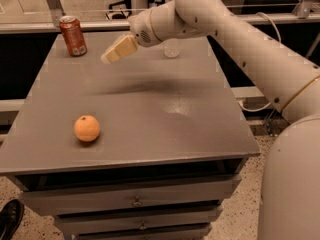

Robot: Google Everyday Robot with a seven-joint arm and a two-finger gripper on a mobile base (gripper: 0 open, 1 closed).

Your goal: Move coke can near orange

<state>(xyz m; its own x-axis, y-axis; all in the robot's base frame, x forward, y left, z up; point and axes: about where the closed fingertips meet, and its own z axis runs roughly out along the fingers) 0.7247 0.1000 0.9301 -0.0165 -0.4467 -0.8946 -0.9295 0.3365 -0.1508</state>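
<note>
- A coke can [73,35] is standing upright at the far left corner of the grey tabletop [200,129]. It is well beyond the orange [87,128], slightly to the orange's left, and well apart from it.
- The orange is sitting alone near the front left edge of the tabletop, with nothing touching it.
- The gripper [107,57] is hovering above the tabletop, beyond the orange and slightly to its right. It is pointing down and left toward the can and is near the can but not touching it.
- The pale fingers are spread wide open, and they are grasping nothing.
- A clear container [171,48] is standing farther right of the orange, at the back of the tabletop, partly hidden behind the white arm [240,44].
- Judging by this layout, the reach toward the can is in hand and the can is not yet gripped.
- The next move is likely calling for the open fingers to travel left to straddle the can, and close around its body. The can then needs carrying forward and setting down upright just beside the orange without nudging the fruit into a roll.
</note>
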